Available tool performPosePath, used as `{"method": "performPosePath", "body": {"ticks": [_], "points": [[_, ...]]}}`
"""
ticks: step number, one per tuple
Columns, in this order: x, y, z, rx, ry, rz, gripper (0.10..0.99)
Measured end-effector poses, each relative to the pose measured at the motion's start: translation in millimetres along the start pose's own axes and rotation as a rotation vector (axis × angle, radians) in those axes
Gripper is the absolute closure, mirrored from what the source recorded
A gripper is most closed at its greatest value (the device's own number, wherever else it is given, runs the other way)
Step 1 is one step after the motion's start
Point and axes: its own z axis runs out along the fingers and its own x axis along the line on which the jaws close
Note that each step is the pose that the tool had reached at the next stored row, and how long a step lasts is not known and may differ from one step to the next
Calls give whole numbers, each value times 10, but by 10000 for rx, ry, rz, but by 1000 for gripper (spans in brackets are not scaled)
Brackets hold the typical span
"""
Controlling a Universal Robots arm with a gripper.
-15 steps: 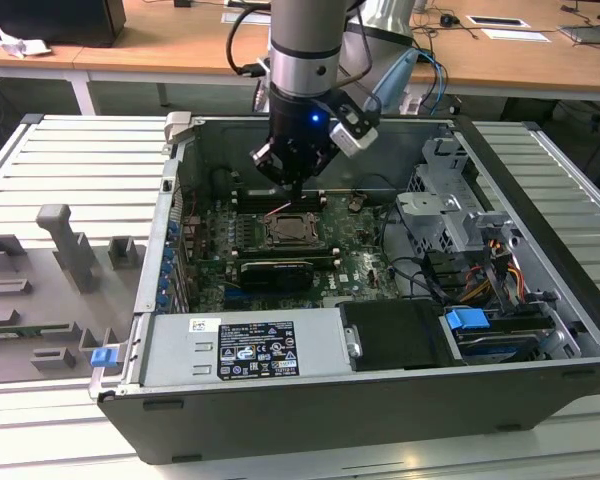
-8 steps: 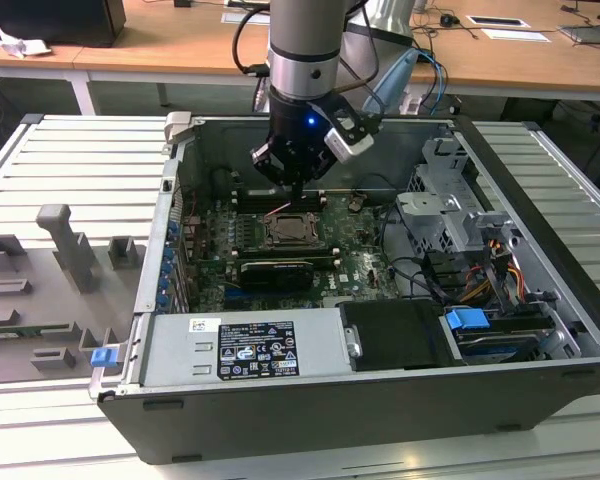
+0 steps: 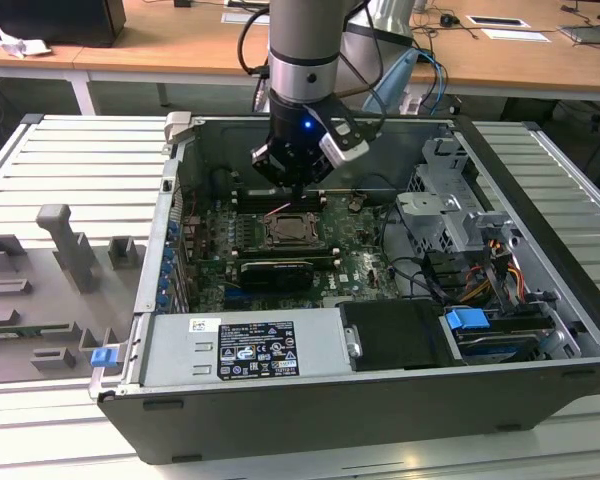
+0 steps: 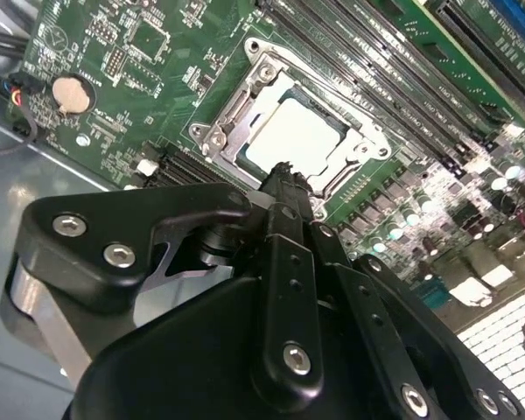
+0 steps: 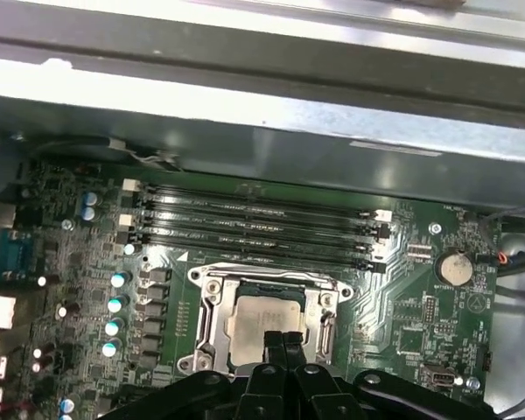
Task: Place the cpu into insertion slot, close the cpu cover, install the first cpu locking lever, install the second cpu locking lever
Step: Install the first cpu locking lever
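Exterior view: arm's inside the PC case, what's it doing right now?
The arm's pincer is down over the CPU socket on the green motherboard. In both wrist views the cpu already sits in the insertion slot, and the cpu cover lies closed around it. The fingertips are together, holding nothing, in the air above the chip.
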Motion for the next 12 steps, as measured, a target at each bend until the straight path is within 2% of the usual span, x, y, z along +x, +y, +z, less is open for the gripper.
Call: {"method": "performPosePath", "body": {"ticks": [2,5,8,12], "points": [[1,1,13,-105,-22,176,980],[11,13,40,-155,-27,199,980],[11,43,119,-156,-28,207,980],[18,91,158,-161,-31,268,980]]}}
